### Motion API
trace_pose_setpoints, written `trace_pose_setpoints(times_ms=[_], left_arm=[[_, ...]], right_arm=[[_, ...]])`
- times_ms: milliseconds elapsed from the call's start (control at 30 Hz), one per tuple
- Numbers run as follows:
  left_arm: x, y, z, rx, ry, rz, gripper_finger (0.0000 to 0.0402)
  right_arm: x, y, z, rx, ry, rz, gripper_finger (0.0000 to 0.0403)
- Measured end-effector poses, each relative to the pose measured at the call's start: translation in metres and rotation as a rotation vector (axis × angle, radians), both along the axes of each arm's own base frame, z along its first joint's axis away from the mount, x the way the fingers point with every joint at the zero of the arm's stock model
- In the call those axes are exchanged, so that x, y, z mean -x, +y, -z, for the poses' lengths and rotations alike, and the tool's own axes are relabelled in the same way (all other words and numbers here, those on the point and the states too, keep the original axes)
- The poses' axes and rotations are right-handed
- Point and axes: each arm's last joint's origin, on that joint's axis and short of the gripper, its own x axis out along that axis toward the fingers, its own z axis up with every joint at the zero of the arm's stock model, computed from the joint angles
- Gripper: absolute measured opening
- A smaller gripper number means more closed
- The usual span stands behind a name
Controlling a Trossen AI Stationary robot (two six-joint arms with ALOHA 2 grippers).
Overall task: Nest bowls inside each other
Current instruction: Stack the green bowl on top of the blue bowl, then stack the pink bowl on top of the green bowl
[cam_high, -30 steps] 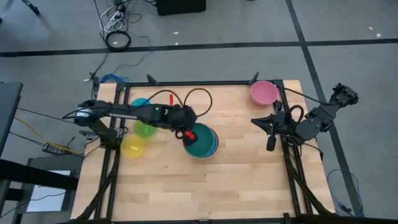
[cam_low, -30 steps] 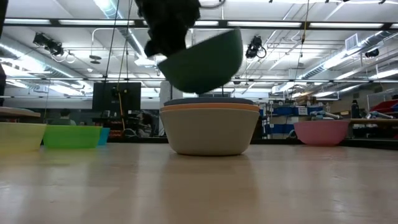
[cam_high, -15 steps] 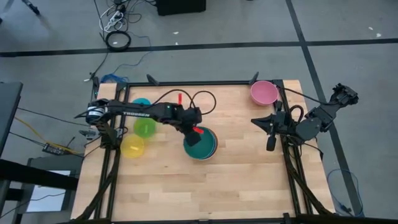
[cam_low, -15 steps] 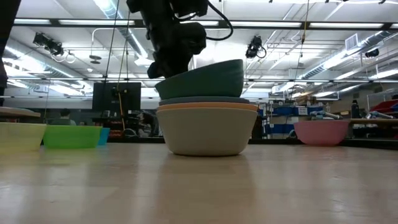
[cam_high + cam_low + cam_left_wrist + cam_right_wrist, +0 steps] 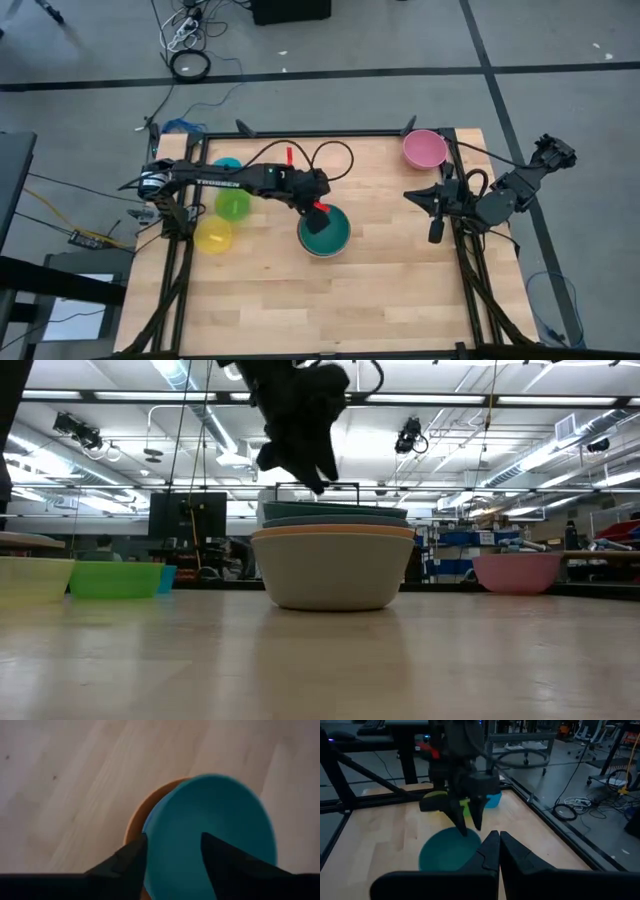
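A stack of nested bowls [image 5: 333,565] stands mid-table: pale grey at the bottom, then orange [image 5: 134,820], then blue, with the dark green bowl [image 5: 326,233] on top, sitting level in it. My left gripper [image 5: 174,837] hovers open just above the dark green bowl's far-left rim, one finger over the inside and one over the outside. The low view shows the fingertips [image 5: 318,482] clear of the rim. My right gripper [image 5: 495,842] waits shut at the table's right edge [image 5: 437,215].
Cyan [image 5: 226,167], lime green [image 5: 232,204] and yellow [image 5: 213,235] bowls stand along the left edge. A pink bowl [image 5: 425,149] sits at the far right corner. Bare wood lies between the stack and the near edge [image 5: 330,300].
My left gripper has carried the tilted dark green bowl down and a little toward the right onto the stack, then opened and let go. The bowl has levelled and sunk into the blue bowl, so only its rim shows above the stack.
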Motion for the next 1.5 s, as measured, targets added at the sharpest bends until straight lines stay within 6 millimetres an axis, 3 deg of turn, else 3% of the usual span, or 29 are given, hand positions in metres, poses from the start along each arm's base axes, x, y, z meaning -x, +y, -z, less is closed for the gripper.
trace_pose_setpoints(times_ms=[133, 267, 467, 667, 900, 1167, 1500], left_arm=[[-0.001, -0.006, -0.035, -0.063, -0.059, 0.015, 0.0232], [0.009, -0.018, -0.073, -0.184, -0.108, 0.017, 0.0242], [0.054, -0.032, -0.128, -0.344, -0.189, -0.067, 0.0242], [0.099, -0.052, -0.162, -0.403, -0.310, -0.133, 0.0243], [0.142, -0.069, -0.180, -0.464, -0.377, -0.204, 0.0243], [0.171, -0.079, -0.182, -0.506, -0.381, -0.261, 0.0243], [0.195, -0.084, -0.182, -0.513, -0.396, -0.301, 0.0243]], right_arm=[[0.001, -0.002, 0.004, -0.029, 0.019, 0.025, 0.0000], [0.003, -0.008, 0.015, -0.096, 0.092, 0.070, 0.0001], [0.009, -0.022, 0.029, -0.174, 0.188, 0.207, 0.0022], [0.006, -0.040, 0.034, -0.251, 0.251, 0.313, 0.0045], [-0.014, -0.066, 0.044, -0.298, 0.404, 0.375, 0.0052], [-0.052, -0.111, 0.060, -0.359, 0.512, 0.361, 0.0060], [-0.072, -0.174, 0.101, -0.450, 0.688, 0.519, 0.0140]])
